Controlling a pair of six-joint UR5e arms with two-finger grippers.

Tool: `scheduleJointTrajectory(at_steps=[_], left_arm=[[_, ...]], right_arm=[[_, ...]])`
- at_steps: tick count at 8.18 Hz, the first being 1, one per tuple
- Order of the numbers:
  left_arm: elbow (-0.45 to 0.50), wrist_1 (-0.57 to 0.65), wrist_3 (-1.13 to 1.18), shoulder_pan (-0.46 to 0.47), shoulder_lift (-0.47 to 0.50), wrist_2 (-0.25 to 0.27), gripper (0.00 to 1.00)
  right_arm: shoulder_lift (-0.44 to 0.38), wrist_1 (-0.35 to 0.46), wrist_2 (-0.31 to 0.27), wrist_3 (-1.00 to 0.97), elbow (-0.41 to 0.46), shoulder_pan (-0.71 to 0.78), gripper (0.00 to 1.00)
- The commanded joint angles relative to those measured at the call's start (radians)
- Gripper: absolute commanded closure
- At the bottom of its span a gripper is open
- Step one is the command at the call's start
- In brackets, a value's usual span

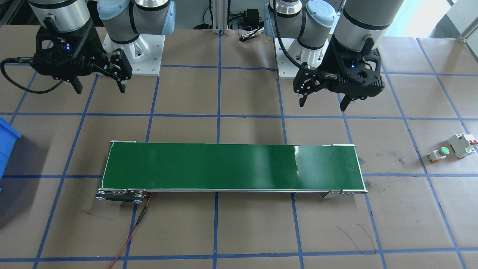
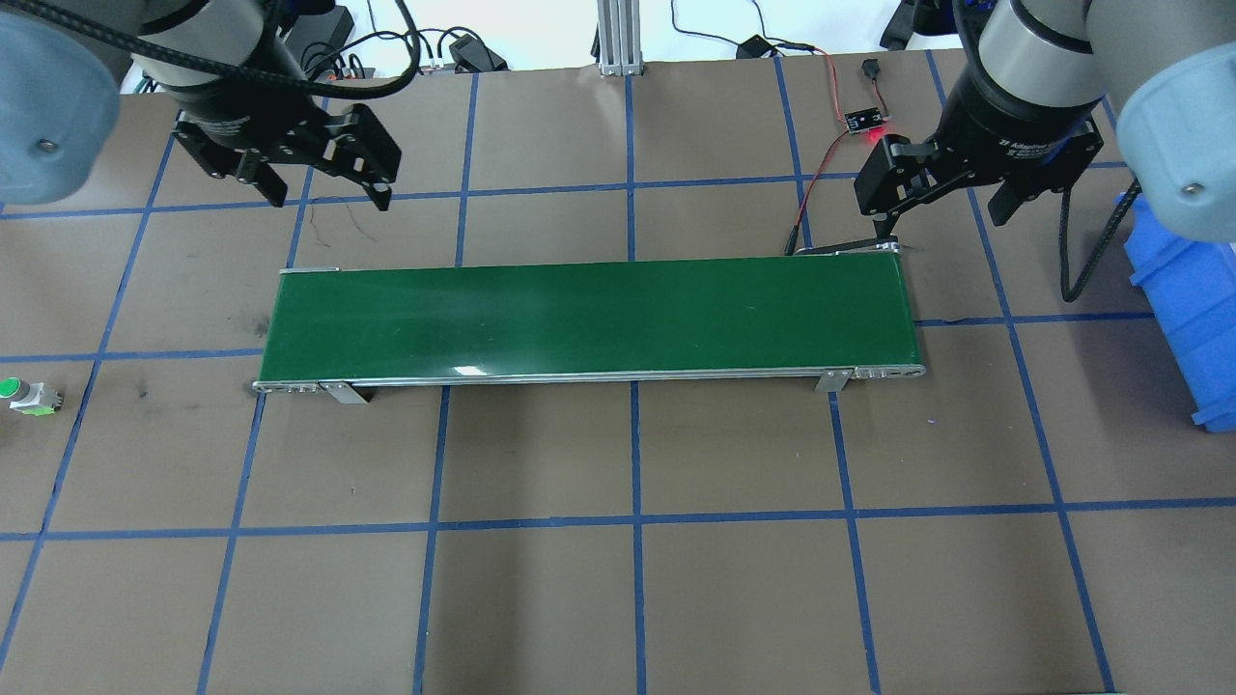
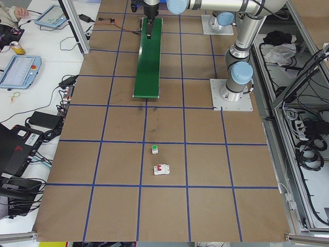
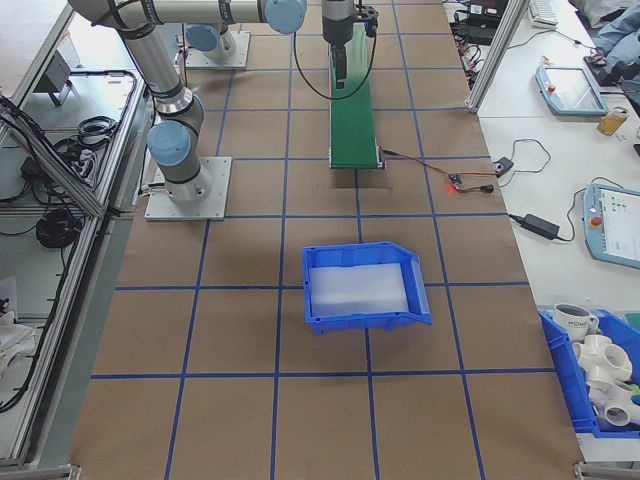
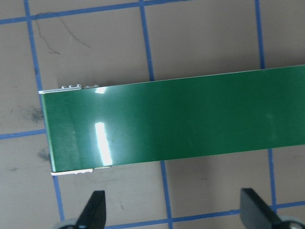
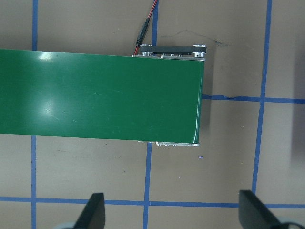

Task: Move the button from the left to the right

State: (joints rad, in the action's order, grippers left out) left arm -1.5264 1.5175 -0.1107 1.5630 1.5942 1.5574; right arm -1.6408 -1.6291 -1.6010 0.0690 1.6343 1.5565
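Presently listed: left gripper, fingers spread wide with nothing between them, hanging above the conveyor belt, over the belt's left end; its wrist view shows both fingertips apart at the bottom edge, with the belt end beyond them. Right gripper, likewise wide apart and empty, hanging over the belt's right end, a red-and-black cable running nearby to a small lit board. Button, green cap up, lying on the brown paper table well out past the belt's left end, just beside a white circuit breaker with a red tab, apart from both grippers. Blue bin standing at the table's far right. Blue tape grid across the surface.
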Motion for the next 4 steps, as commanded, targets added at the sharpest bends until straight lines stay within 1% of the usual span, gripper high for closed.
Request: scheduleJointTrajectory(at_steps=[1,2,3,4], left_arm=[[0.006,0.052,-0.237,-0.282,0.021,0.004,0.0],[-0.001,0.046,-0.359,-0.401,0.039,0.024,0.0],[0.006,0.04,-0.454,-0.484,0.073,0.083,0.0],[0.003,0.027,-0.515,-0.564,0.101,0.099,0.0]], right_arm=[[0.001,0.0,0.001,0.0,-0.001,-0.001,0.0],[0.001,0.0,0.001,0.002,-0.001,-0.001,0.0],[0.001,0.0,0.001,0.0,0.001,-0.001,0.0],[0.001,0.0,0.001,0.002,-0.001,-0.001,0.0]])
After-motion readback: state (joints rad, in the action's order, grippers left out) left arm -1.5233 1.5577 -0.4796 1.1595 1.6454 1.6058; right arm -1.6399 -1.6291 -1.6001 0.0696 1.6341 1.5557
